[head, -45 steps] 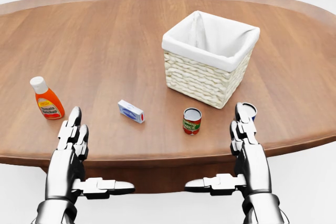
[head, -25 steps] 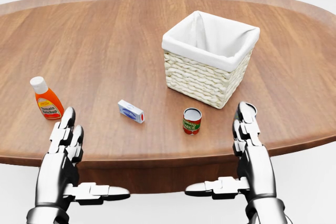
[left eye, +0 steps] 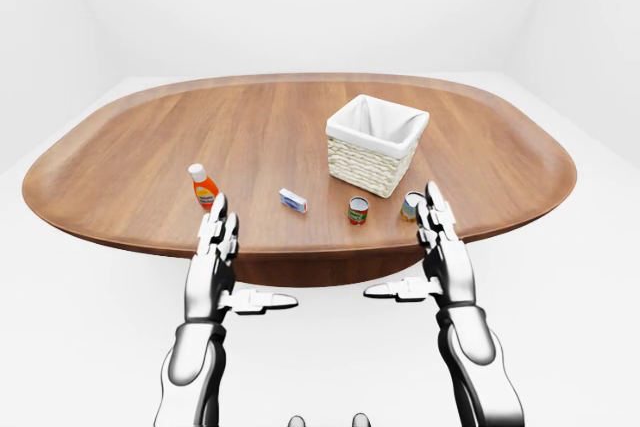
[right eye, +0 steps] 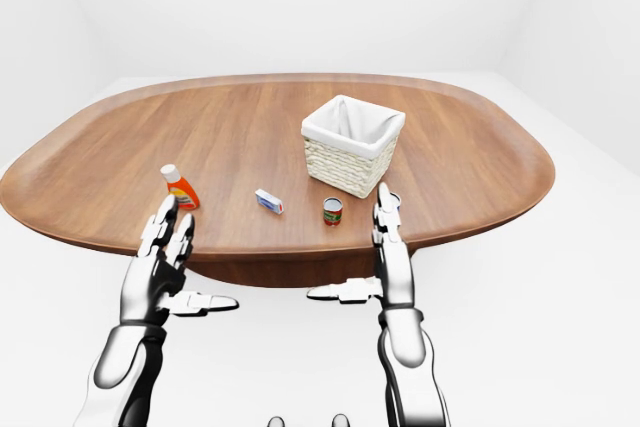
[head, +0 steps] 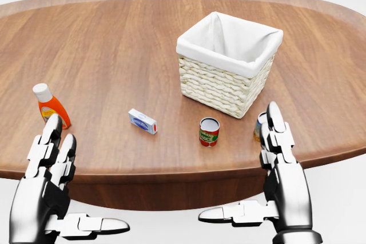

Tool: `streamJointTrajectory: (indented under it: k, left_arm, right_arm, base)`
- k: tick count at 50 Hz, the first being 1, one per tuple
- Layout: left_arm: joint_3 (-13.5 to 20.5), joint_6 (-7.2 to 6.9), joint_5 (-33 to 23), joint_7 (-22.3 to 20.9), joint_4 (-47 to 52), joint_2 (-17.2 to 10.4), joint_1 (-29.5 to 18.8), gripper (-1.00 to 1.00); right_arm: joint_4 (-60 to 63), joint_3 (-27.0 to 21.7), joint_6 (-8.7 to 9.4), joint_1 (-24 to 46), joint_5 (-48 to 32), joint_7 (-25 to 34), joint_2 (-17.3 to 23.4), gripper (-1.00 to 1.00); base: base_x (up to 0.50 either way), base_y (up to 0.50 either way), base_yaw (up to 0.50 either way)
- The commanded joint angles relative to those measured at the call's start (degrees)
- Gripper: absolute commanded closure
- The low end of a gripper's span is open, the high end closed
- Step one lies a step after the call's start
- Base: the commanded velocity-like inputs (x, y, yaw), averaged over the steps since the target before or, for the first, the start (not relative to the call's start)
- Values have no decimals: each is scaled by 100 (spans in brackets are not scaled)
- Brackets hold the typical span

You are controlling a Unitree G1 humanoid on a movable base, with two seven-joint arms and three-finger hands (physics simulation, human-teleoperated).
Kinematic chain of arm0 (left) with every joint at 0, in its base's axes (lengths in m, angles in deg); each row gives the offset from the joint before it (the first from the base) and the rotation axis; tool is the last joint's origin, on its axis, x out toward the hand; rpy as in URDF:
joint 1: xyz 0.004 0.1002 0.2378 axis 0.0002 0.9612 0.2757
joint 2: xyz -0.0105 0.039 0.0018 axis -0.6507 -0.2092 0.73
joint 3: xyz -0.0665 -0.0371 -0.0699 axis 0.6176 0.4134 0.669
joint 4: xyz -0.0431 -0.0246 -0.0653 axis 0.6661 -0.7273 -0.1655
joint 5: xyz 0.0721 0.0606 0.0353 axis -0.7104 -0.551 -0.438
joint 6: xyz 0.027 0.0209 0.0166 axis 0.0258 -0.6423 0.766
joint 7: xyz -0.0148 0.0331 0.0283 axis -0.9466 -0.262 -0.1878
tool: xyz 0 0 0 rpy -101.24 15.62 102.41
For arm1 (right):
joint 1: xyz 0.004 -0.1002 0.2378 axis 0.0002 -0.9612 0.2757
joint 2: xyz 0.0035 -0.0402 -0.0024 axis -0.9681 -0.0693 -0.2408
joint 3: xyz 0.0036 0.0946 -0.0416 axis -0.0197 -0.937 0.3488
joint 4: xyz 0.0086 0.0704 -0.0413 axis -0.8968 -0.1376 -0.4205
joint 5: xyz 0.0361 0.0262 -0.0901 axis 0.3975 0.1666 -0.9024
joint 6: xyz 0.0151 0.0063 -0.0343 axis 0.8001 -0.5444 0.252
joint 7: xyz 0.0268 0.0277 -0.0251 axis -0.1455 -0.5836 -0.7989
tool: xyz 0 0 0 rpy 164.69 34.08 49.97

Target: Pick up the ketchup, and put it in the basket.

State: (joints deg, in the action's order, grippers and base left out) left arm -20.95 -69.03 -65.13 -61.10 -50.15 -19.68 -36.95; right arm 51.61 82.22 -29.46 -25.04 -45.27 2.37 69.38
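Orange plastic, white cap: the ketchup [head: 50, 108] stands upright near the table's [head: 114, 50] lower-left edge in the head view, well apart from the basket [head: 227, 61], which sits upper right with a white cloth liner and nothing visible inside. Between them lie a small blue-white box [head: 142, 121] flat on the wood and a red-labelled can [head: 209, 131] upright just below the basket. A second can [head: 259, 126] is half hidden behind the right hand's fingers. Left hand [head: 48, 184] hovers below the table edge, fingers straight and spread, thumb out sideways, holding nothing; its fingertips [head: 53, 123] overlap the bottle's lower edge in the head view, but I can't tell whether they touch. Right hand [head: 280, 170] is likewise flat and empty, near the second can. Handling guess: bottle is light, semi-rigid squeeze plastic, smooth label, so somewhat slippery and easy to tip with a nudge since it's tall on a narrow base. Best grip is probably around the wide lower body at the label, thumb opposing two fingers, not the tapered neck. Left hand is the obvious one for it. Task not started: no grasp yet.
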Motion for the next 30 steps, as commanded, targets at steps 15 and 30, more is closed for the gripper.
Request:
streamJointTrajectory:
  k: [15,30]
  left_arm:
    - [63,0,120,-114,375,27,149,-100]
    - [28,0,46,-113,326,35,153,-100]
  right_arm:
    - [394,136,0,-223,93,90,48,-100]
    - [186,30,0,-20,-30,-153,-22,-100]
  base:
    - [7,19,0]
    - [18,43,0]
